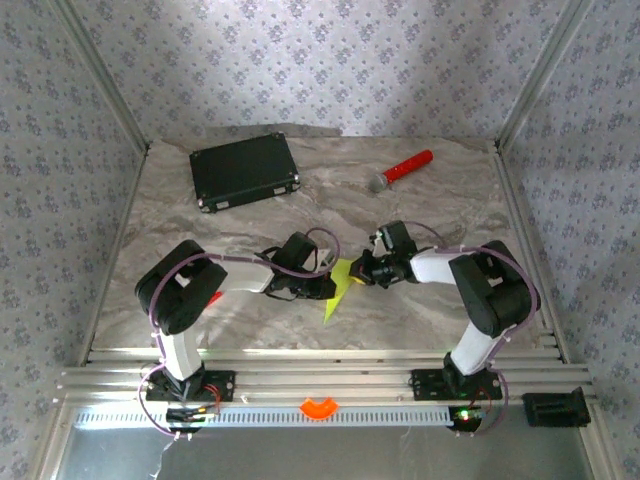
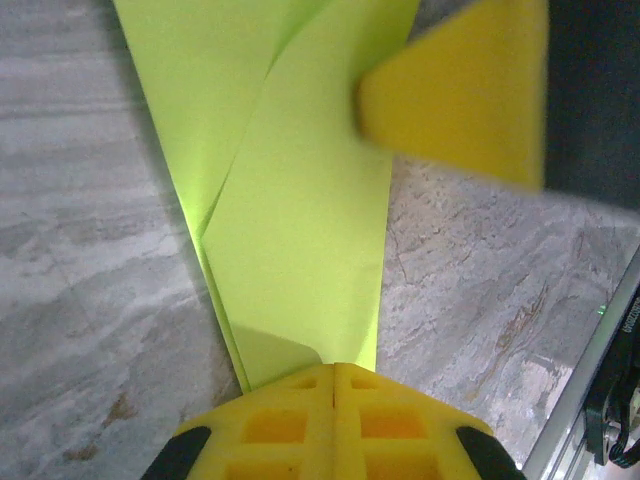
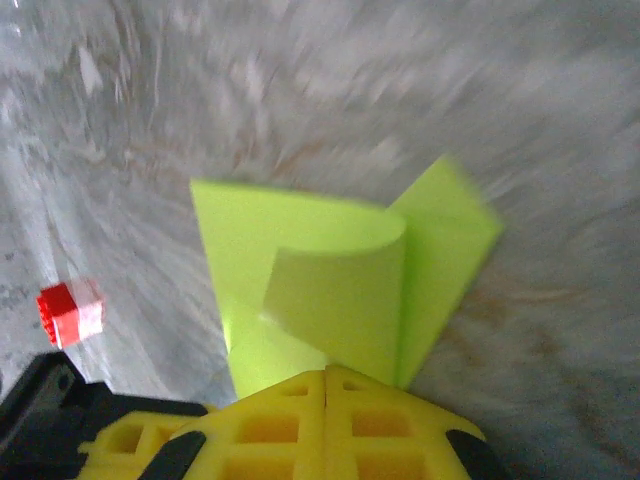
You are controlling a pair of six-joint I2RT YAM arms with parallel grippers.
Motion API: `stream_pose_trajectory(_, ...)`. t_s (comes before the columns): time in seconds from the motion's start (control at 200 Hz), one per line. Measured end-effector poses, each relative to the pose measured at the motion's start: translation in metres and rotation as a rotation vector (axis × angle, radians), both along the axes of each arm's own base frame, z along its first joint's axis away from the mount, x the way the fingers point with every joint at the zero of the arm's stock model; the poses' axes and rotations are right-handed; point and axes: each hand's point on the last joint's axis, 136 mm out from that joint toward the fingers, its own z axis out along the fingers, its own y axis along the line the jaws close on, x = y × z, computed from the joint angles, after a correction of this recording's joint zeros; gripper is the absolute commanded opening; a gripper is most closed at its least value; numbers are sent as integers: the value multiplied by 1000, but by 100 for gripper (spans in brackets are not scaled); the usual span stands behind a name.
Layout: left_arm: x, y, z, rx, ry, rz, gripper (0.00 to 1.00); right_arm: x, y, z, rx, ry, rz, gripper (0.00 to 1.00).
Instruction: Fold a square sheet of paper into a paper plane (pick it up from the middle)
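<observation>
The lime yellow-green paper point(image 1: 338, 284) is folded into a slim pointed shape near the table's front centre, between my two grippers. My left gripper point(image 1: 324, 289) is shut on its edge from the left. In the left wrist view the paper point(image 2: 300, 200) runs up from the closed jaws point(image 2: 333, 368) as a long tapering piece with diagonal creases. My right gripper point(image 1: 358, 272) is shut on the paper from the right. In the right wrist view one flap point(image 3: 340, 300) curls over above the closed jaws point(image 3: 327, 372). A yellow finger of the right gripper point(image 2: 465, 90) touches the paper's top.
A black case point(image 1: 245, 171) lies at the back left and a red-handled microphone point(image 1: 402, 170) at the back right. A small red block point(image 3: 70, 312) sits on the marble table point(image 1: 420, 210) beside the left arm. Aluminium rails point(image 1: 320, 360) border the front.
</observation>
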Motion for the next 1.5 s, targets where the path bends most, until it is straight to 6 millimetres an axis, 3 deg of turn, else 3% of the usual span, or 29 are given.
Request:
stream_pose_trajectory(0.285, 0, 0, 0, -12, -14, -3, 0, 30, -37, 1, 4, 1, -111, 0)
stream_pose_trajectory(0.375, 0, 0, 0, -15, -16, -3, 0, 35, -41, 11, -2, -25, -121, 0)
stream_pose_trajectory(0.49, 0, 0, 1, -17, -19, -3, 0, 33, -30, 39, 17, -103, -87, 0)
stream_pose_trajectory(0.61, 0, 0, 1, -17, -19, -3, 0, 23, 0, 56, 36, -158, -1, 0)
stream_pose_trajectory(0.685, 0, 0, 1, -17, -19, -3, 0, 13, 18, 51, 42, -153, 51, 0)
stream_pose_trajectory(0.8, 0, 0, 1, -17, -20, -3, 0, 4, 27, 22, 24, -85, 82, 0)
stream_pose_trajectory(0.885, 0, 0, 1, -18, -20, -3, 0, 3, 21, 1, -4, -33, 68, 0)
stream_pose_trajectory(1.009, 0, 0, 1, -18, -20, -3, 0, 10, 12, -1, 25, -14, 50, 0)
stream_pose_trajectory(1.164, 0, 0, 0, -19, -21, -3, 0, 23, 1, 0, 52, -1, 31, 0)
stream_pose_trajectory(1.359, 0, 0, 1, -30, -31, -2, 0, 50, -37, 1, 29, -22, -79, 0)
stream_pose_trajectory(1.499, 0, 0, 1, -30, -29, 1, 0, 58, -47, 22, 17, -80, -108, 0)
